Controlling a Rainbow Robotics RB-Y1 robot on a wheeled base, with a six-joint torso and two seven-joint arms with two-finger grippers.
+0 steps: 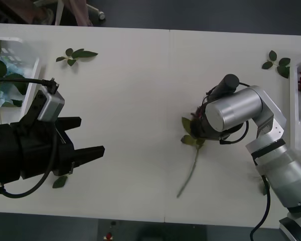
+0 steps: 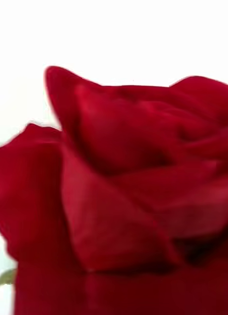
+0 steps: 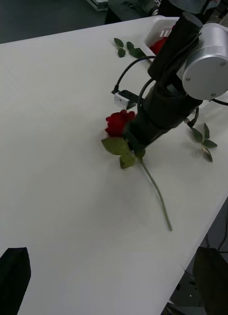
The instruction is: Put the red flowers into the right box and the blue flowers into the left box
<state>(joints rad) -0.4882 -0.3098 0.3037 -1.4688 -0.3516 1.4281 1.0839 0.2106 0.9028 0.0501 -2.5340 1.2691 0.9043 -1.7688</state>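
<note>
At mid-bench, a red rose is met by the right end effector, its jaws closed; the left end effector is held apart.

A lab-like room: plain white worktable, dark floor, chair base behind.

The right arm bends over a red rose (bloom hidden); the left gripper hovers, jaws apart.
</note>
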